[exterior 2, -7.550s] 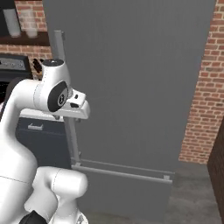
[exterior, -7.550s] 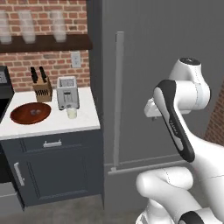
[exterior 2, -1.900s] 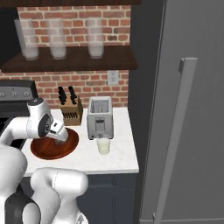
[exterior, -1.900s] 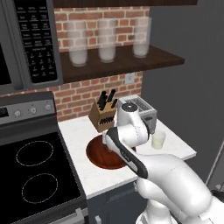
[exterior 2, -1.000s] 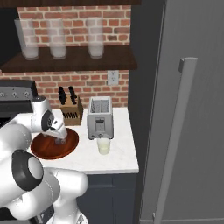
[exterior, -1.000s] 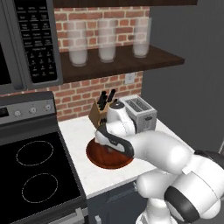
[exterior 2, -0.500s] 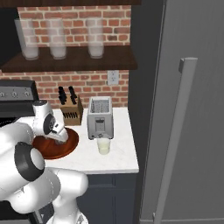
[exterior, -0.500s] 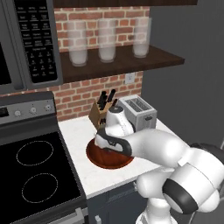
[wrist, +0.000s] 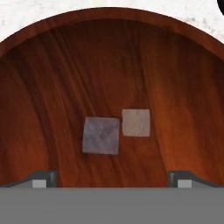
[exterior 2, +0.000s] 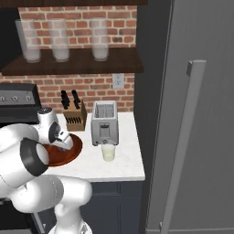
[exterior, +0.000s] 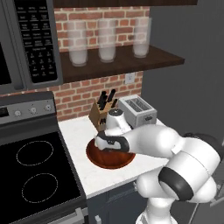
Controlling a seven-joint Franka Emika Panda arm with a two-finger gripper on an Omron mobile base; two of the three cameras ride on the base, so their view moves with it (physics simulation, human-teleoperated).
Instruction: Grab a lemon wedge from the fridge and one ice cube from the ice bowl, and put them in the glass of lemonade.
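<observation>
We see the hand (wrist: pixel 112 178) spread wide over the ice bowl (exterior: pixel 110 159) on the counter (exterior 2: pixel 123 162) — 2 ice cubes (wrist: pixel 101 135) inside, just apart, nothing pinched — glass of lemonade (exterior 2: pixel 108 152) before the toaster (exterior 2: pixel 104 122), fridge (exterior 2: pixel 196 114) shut.

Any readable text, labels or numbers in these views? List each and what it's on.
Microwave keypad: rows of pale markings, too small and blurred to read.
Stove control panel: knobs, no legible marks.
Toaster, ice bowl, glass of lemonade, fridge: no text.
</observation>
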